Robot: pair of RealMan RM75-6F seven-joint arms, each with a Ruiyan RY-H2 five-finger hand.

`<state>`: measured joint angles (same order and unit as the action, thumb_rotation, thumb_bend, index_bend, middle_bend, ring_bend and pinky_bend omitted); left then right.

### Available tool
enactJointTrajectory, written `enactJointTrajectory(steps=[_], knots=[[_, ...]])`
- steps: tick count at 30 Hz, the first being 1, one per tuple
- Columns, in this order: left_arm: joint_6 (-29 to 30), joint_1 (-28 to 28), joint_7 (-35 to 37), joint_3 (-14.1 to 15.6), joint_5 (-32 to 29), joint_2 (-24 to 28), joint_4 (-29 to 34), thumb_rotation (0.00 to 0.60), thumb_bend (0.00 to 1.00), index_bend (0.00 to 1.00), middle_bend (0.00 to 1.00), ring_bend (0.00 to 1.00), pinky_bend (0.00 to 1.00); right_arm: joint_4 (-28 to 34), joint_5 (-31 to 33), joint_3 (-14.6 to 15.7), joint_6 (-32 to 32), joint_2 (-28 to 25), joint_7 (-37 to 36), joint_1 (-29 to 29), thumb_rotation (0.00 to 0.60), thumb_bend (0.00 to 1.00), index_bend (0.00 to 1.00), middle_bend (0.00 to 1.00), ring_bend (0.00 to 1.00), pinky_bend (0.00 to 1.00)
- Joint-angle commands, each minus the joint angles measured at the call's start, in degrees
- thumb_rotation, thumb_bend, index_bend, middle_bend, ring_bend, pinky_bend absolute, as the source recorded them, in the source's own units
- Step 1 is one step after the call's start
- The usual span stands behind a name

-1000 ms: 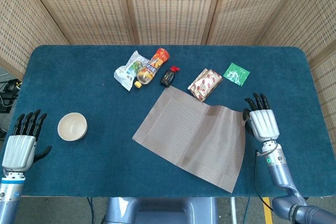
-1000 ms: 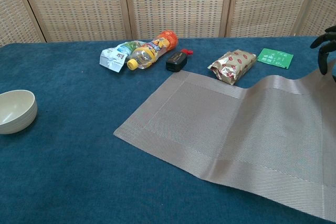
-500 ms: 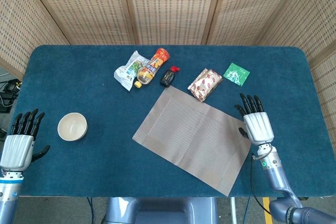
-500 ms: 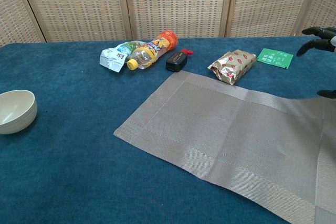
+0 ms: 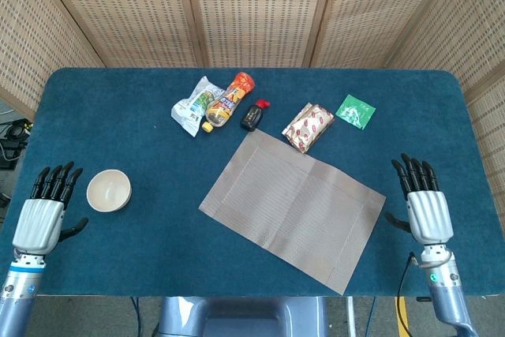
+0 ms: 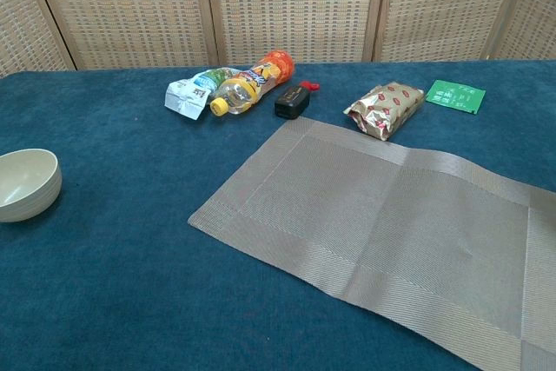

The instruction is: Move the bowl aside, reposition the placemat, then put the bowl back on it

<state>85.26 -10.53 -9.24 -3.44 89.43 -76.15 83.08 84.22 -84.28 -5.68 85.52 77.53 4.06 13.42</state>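
Note:
The cream bowl (image 5: 108, 190) (image 6: 26, 183) stands upright on the blue cloth at the table's left, off the mat. The grey woven placemat (image 5: 292, 207) (image 6: 382, 223) lies flat and skewed in the middle of the table. My left hand (image 5: 44, 215) hovers just left of the bowl, fingers spread, holding nothing. My right hand (image 5: 424, 204) hangs to the right of the mat's right corner, apart from it, fingers spread and empty. Neither hand shows in the chest view.
Along the back lie a crumpled wrapper (image 5: 193, 106), an orange drink bottle (image 5: 229, 100), a small dark bottle with a red cap (image 5: 253, 114), a red-and-gold snack pack (image 5: 308, 125) touching the mat's far edge, and a green packet (image 5: 355, 110). Wicker screens stand behind.
My right hand let go of the mat's right edge and drew back to the right. The lifted edge dropped and the mat now lies flat. My left hand shifted slightly toward the bowl.

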Motion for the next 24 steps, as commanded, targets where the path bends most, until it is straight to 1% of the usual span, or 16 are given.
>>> enactJointTrajectory(steps=[1,4,8,15,20,24], knots=[[-1.70,-1.79,-2.35,-0.69,0.60,0.36,0.98,0.600,0.06,0.05,0.00,0.00,0.00,1.48,-3.27,2.49,3.73,-2.05,-2.84,-3.04,0.600,0.20,0.02,0.00,0.00,0.00],[-3.84,-3.96,-5.24,-1.51,0.93,0.24,2.32,0.600,0.03,0.06,0.00,0.00,0.00,1.87,-5.21,3.26,5.85,-2.81,-4.11,-4.26,0.600,0.20,0.02,0.00,0.00,0.00],[-8.54,-8.03,-8.43,-2.79,1.14,-0.36,4.53,0.600,0.03,0.08,0.00,0.00,0.00,2.33,-7.76,3.77,8.22,-3.58,-5.48,-5.20,0.600,0.20,0.02,0.00,0.00,0.00],[-16.72,-13.91,-13.50,-4.92,-2.30,-2.70,6.91,0.600,0.03,0.10,0.00,0.00,0.00,2.77,-8.69,3.47,8.84,-4.79,-7.83,-5.62,0.600,0.20,0.03,0.00,0.00,0.00],[-22.47,-18.10,-19.48,-5.76,-6.02,-6.83,5.58,0.600,0.03,0.12,0.00,0.00,0.00,2.98,-8.96,2.86,8.74,-5.79,-8.93,-5.52,0.600,0.20,0.03,0.00,0.00,0.00],[-25.16,-20.47,-22.62,-6.02,-8.52,-10.28,3.62,0.600,0.04,0.14,0.00,0.00,0.00,2.92,-9.10,2.55,8.69,-6.14,-9.99,-5.52,0.600,0.20,0.03,0.00,0.00,0.00]])
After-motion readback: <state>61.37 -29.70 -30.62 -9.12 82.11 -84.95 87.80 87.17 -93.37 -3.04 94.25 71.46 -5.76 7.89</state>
